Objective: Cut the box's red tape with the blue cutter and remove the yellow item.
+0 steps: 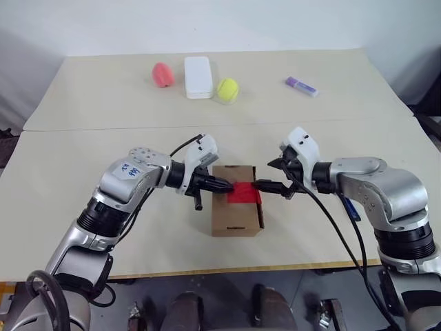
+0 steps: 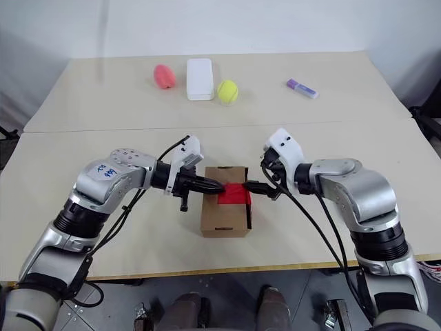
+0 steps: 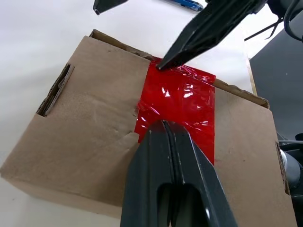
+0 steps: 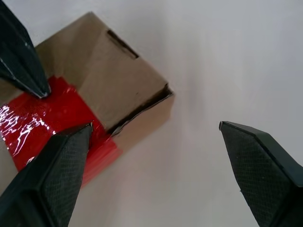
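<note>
The box sits closed in the middle of the near desk, the red tape cut along its flap seam. The left hand, pinched shut and empty, touches the tape. The right hand is spread wide at the tape's far edge. The blue cutter lies put down after use behind the right arm; opening the box and retrieval both remain.

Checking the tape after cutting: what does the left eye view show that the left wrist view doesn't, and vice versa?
Left eye view alone: pink egg-shaped object, white rounded plastic case, yellow-green tennis ball, purple marker at the table's far side. Left wrist view alone: wrinkles across the glossy red tape patch. Both: brown cardboard box, the tape itself, shut left gripper, open right gripper, one finger at the tape.
</note>
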Robot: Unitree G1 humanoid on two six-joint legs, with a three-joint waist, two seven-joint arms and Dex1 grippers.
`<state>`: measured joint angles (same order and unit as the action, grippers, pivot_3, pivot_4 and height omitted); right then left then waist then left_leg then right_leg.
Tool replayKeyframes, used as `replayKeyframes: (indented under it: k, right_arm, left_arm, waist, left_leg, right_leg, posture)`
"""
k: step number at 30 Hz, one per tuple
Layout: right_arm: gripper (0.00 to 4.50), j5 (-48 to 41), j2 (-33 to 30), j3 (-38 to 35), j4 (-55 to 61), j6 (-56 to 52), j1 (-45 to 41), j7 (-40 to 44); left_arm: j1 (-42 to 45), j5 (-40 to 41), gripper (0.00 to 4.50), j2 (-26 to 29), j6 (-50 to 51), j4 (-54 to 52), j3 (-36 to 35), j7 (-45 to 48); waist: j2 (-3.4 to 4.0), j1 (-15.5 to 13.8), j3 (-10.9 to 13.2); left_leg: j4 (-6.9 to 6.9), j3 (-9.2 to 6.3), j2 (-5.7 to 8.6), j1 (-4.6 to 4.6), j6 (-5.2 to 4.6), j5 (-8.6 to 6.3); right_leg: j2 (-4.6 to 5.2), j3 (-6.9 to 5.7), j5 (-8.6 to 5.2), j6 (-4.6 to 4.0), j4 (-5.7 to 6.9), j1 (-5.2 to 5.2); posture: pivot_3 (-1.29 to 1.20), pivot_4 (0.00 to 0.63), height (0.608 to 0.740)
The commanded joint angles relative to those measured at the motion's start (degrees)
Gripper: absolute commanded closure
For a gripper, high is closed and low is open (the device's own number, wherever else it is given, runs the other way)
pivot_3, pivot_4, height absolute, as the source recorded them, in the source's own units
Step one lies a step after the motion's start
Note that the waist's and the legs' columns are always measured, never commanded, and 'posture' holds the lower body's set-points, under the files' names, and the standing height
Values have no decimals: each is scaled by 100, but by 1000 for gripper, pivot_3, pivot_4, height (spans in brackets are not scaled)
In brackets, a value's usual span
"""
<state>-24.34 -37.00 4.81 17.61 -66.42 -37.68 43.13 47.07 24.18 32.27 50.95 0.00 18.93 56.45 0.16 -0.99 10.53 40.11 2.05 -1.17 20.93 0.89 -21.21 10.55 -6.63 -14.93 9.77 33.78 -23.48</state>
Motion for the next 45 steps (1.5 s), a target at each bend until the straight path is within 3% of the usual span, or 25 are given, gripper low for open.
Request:
replayKeyframes:
  k: [1,18,22,26,31,35,45]
  right_arm:
    - [42,-38,-136,62,19,90,73,46]
    - [42,1026,-1437,1101,-647,1502,765,567]
    - [42,859,-1436,861,-576,1388,883,657]
    - [42,353,-1256,291,-526,893,883,671]
    - [42,-840,-582,-909,-857,-836,575,539]
    - [42,-1298,-123,-1019,-1369,-2066,226,498]
    - [42,-1433,692,-624,-2373,-2303,-363,433]
  left_arm:
    - [-66,-316,4500,7,39,189,226,-55]
    - [-63,-350,4500,-56,49,212,174,-58]
    - [-109,-335,4500,-46,102,133,138,-100]
    - [-136,-329,4500,-18,126,96,99,-126]
    - [-227,-316,4500,22,201,-40,62,-158]
    - [-335,-254,4500,34,376,-255,-4,-252]
    - [-480,-176,4500,2,679,-570,-145,-444]
  waist:
    - [0,-7,0]
    - [-42,-38,-35]
    - [-42,-45,-35]
    - [-42,-52,-35]
    - [-41,-34,-35]
    - [-41,-24,-35]
    - [-40,55,-36]
  left_leg:
    - [0,0,0,0,0,0]
    - [6,4,0,-7,-4,3]
    - [6,3,0,-7,-4,3]
    - [6,3,0,-4,-4,3]
    - [6,2,-2,-7,-4,4]
    - [6,3,-3,-10,-3,5]
    - [-3,5,-3,-24,-2,5]
  right_leg:
    - [0,1,0,0,0,0]
    - [0,7,1,-3,-4,10]
    - [0,7,2,-3,-4,11]
    - [0,5,2,-3,-5,11]
    - [-1,4,4,-7,-1,11]
    - [-1,6,5,-9,0,10]
    - [-1,9,5,-8,8,12]
  posture:
    - [0,150,740]
    - [0,150,740]
    - [0,150,740]
    - [0,150,740]
    - [0,150,740]
    - [0,150,740]
    - [0,150,740]
